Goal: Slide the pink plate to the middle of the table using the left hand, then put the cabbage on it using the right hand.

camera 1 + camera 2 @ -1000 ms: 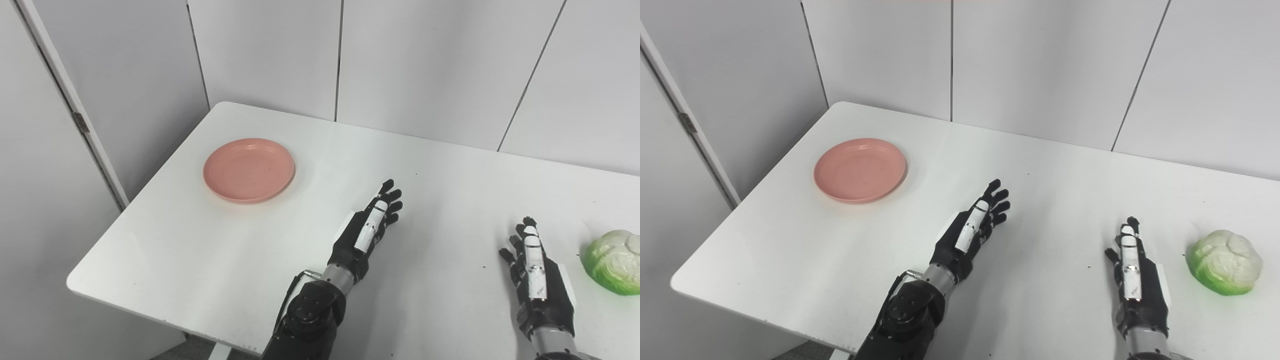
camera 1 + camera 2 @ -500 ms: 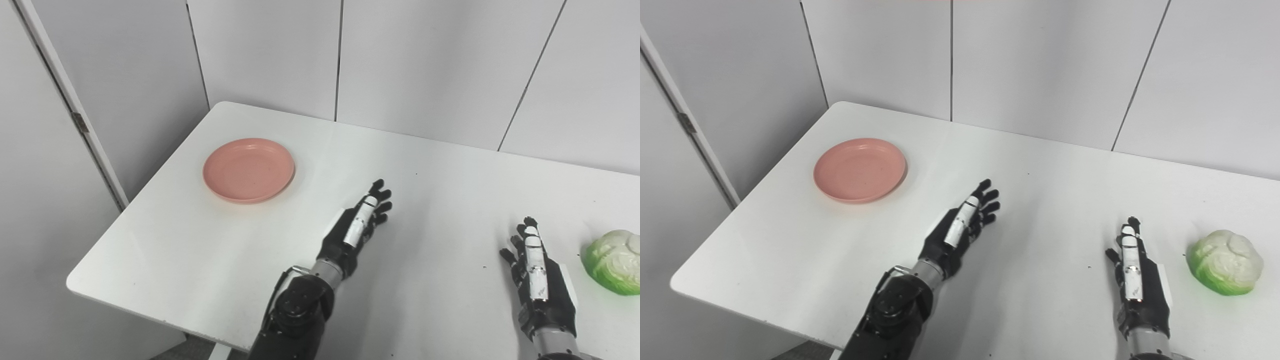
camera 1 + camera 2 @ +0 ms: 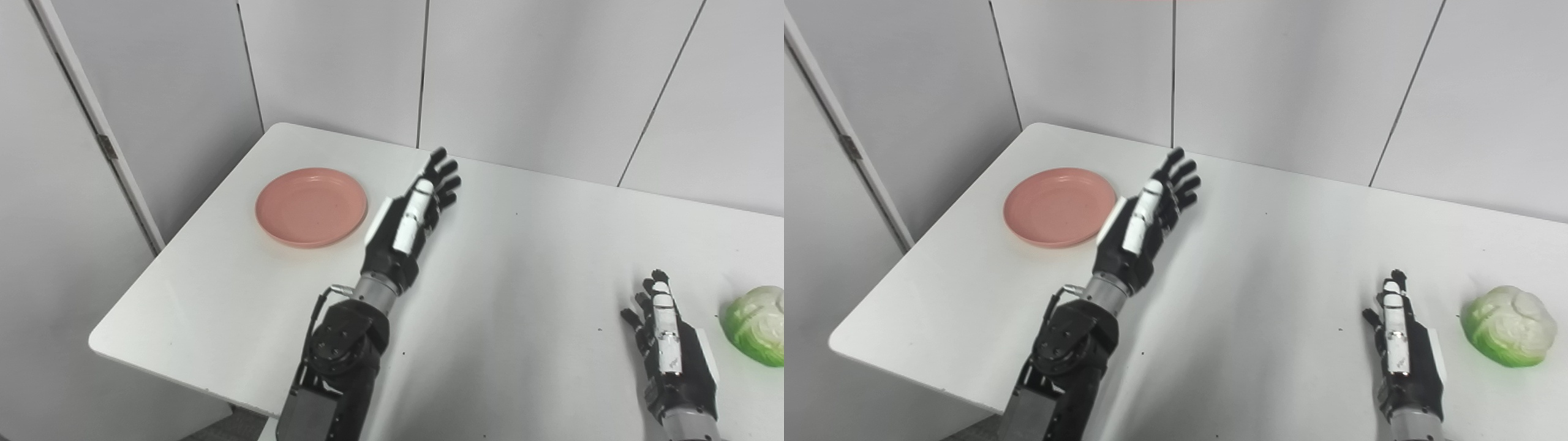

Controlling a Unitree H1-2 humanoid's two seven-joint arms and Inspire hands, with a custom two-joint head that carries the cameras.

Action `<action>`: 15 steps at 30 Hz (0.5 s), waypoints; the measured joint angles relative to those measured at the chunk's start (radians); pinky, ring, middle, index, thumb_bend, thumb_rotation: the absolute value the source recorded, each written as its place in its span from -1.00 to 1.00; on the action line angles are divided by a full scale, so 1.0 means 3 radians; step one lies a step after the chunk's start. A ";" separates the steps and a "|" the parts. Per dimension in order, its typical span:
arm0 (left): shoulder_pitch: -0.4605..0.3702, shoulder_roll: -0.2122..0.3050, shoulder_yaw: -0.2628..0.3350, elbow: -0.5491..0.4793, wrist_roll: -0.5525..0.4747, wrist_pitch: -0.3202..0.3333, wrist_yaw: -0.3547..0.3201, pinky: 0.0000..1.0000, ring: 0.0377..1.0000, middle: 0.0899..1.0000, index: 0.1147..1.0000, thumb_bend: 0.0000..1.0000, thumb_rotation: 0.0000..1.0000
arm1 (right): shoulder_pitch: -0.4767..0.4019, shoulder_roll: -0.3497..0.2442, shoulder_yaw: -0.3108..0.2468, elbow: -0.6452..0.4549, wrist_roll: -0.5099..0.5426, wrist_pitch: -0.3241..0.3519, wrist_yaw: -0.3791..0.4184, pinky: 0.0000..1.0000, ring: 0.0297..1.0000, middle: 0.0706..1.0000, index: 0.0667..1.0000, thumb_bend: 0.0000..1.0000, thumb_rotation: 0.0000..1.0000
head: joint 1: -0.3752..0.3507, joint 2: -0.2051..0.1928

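The pink plate [image 3: 311, 206] lies empty near the table's far left corner. My left hand [image 3: 409, 217] is raised above the table just right of the plate, open, fingers spread and pointing away from me, holding nothing. The green and white cabbage [image 3: 1510, 326] sits at the right side of the table; in the left eye view the cabbage [image 3: 758, 326] is partly cut off by the picture's edge. My right hand [image 3: 1402, 349] rests open near the front edge, a short way left of the cabbage and apart from it.
The white table [image 3: 520, 257] runs along grey wall panels at the back. Its left edge and front left corner [image 3: 101, 343] drop off beside a grey door panel [image 3: 73, 153].
My left hand has lifted and travelled forward and left, ending beside the plate's right rim. The camera has shifted slightly. Plate, cabbage and right hand have stayed put.
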 measured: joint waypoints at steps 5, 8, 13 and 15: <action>-0.0144 0.0098 0.0175 -0.0072 -0.0027 0.0001 0.0101 0.92 0.91 0.92 0.90 -0.18 1.00 | -0.0003 -0.0016 -0.0009 -0.0017 0.0033 0.0035 0.0020 1.00 1.00 1.00 1.00 -0.73 1.00 | 0.0041 0.0031; -0.0190 0.0159 0.0274 -0.0071 -0.0012 -0.0003 0.0173 0.87 0.88 0.88 0.85 -0.18 1.00 | -0.0002 -0.0042 -0.0018 -0.0051 0.0041 0.0079 0.0038 1.00 1.00 1.00 1.00 -0.73 1.00 | 0.0051 0.0056; -0.0278 0.0251 0.0496 -0.0049 -0.0032 -0.0074 0.0289 0.85 0.86 0.88 0.85 -0.17 1.00 | -0.0002 -0.0061 -0.0022 -0.0096 0.0038 0.0142 0.0044 1.00 1.00 1.00 1.00 -0.70 1.00 | 0.0092 0.0077; -0.0319 0.0286 0.0605 -0.0036 -0.0046 -0.0107 0.0326 0.85 0.86 0.88 0.85 -0.17 1.00 | -0.0002 -0.0080 -0.0023 -0.0101 0.0039 0.0148 0.0049 1.00 1.00 1.00 1.00 -0.69 1.00 | 0.0097 0.0077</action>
